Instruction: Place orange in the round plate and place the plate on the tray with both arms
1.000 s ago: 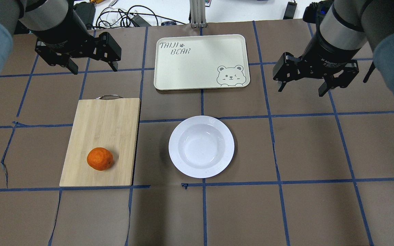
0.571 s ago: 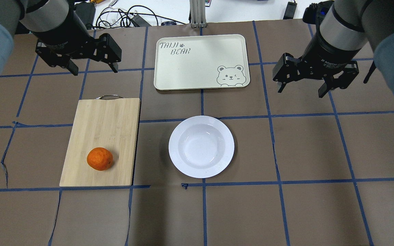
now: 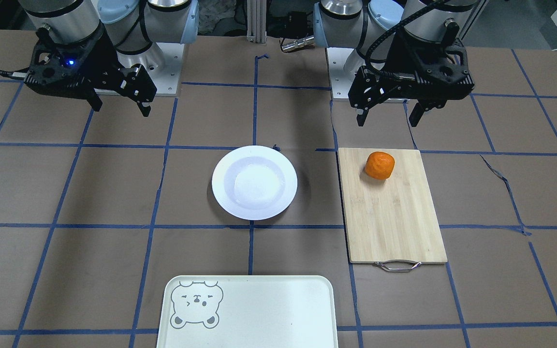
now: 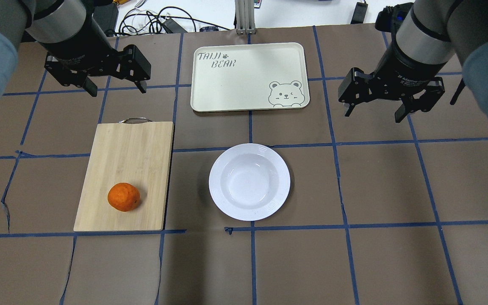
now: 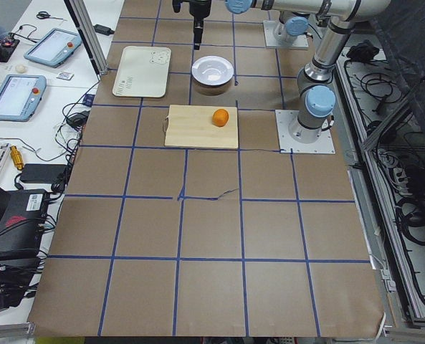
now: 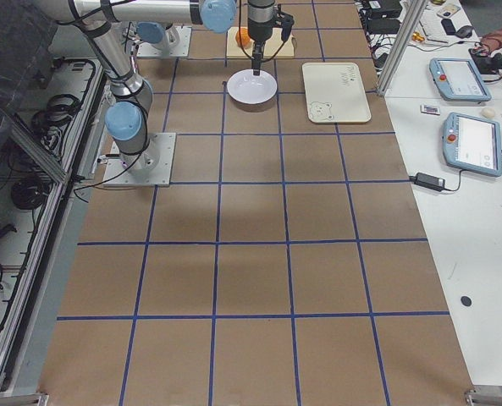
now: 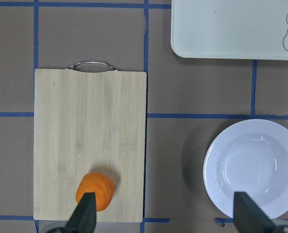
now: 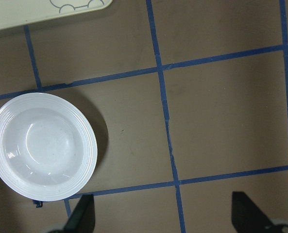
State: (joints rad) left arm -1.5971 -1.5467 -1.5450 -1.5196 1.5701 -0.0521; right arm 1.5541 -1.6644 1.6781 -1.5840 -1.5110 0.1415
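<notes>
The orange (image 4: 123, 197) (image 3: 380, 165) (image 7: 95, 191) lies on the near part of a bamboo cutting board (image 4: 125, 173). An empty white round plate (image 4: 249, 181) (image 3: 254, 182) (image 8: 42, 146) sits on the mat at the table's middle. The cream tray (image 4: 250, 76) (image 3: 249, 311) with a bear face lies beyond the plate, with nothing on it. My left gripper (image 4: 116, 89) (image 3: 388, 118) hangs open high over the board. My right gripper (image 4: 373, 113) (image 3: 120, 109) hangs open to the right of the tray, holding nothing.
The cutting board (image 3: 390, 205) has a metal handle (image 4: 135, 120) at its far end. Cables (image 4: 155, 21) and an aluminium post (image 4: 244, 17) lie past the table's far edge. Tablets (image 6: 471, 144) rest on a side bench.
Both grippers have shifted only slightly; the left one has drifted a little toward the table's near side. The orange, plate and tray have not moved.
</notes>
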